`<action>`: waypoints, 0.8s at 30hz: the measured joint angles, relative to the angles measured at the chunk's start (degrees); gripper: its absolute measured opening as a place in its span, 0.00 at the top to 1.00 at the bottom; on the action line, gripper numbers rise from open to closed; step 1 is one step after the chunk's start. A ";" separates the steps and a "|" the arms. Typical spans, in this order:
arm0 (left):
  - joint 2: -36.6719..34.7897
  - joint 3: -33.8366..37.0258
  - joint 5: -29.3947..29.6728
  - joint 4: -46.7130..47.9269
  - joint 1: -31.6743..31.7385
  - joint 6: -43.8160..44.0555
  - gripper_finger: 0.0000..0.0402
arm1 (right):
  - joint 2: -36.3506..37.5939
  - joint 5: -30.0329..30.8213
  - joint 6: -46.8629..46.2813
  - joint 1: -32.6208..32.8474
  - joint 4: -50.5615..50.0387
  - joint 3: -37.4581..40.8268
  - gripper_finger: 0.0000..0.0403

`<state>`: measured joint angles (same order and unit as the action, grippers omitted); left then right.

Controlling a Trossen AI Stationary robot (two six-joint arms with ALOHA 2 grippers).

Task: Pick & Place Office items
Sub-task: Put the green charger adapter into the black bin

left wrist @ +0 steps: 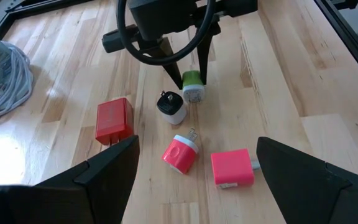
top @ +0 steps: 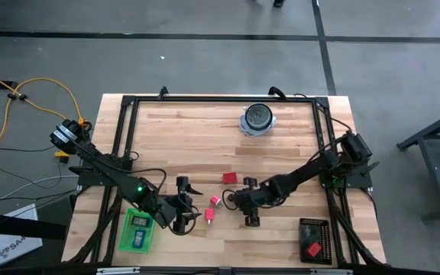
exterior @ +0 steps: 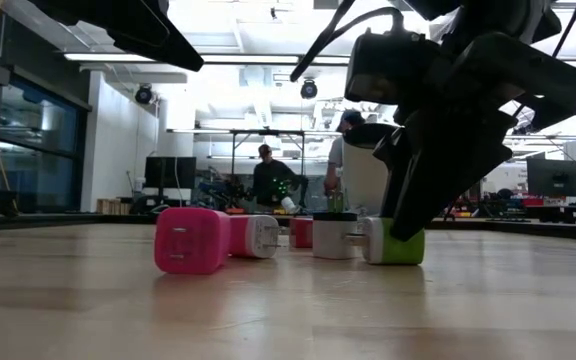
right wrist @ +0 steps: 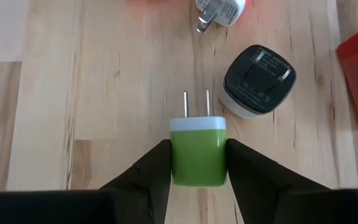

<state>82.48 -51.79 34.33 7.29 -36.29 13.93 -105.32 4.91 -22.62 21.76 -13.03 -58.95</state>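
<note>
The right gripper (right wrist: 197,163) was clamped on a green charger (right wrist: 197,151), one dark finger pressed to each of its sides, and the charger's two prongs pointed forward toward the other pieces. In the low view the green charger (exterior: 393,243) sat at the tabletop, under the gripper. Just beside the green charger lay a black-topped white charger (right wrist: 257,79); a little beyond that one lay a red block (left wrist: 114,120), and also near the green charger were a round pink-and-white plug (left wrist: 180,153) and a square pink charger (left wrist: 232,168), all apart from each other on the wooden table (top: 197,137). The left gripper (left wrist: 194,171) hung with its fingers spread wide and nothing between them, past the pink pieces from the green charger, next to a green tray (top: 137,229).
</note>
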 joint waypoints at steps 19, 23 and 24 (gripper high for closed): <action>0.00 0.00 0.00 0.00 0.02 0.01 0.21 | -0.04 -0.51 0.38 0.00 1.78 0.67 0.67; 0.00 0.00 0.00 0.00 0.01 0.00 0.21 | -0.04 -1.93 0.37 -0.02 1.83 0.67 0.73; 0.00 0.00 0.00 0.00 0.02 0.00 0.21 | -0.04 -2.32 0.31 -0.02 1.83 0.67 0.74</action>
<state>82.48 -51.79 34.33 7.29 -36.27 13.93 -105.36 2.59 -22.31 21.74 -11.20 -58.28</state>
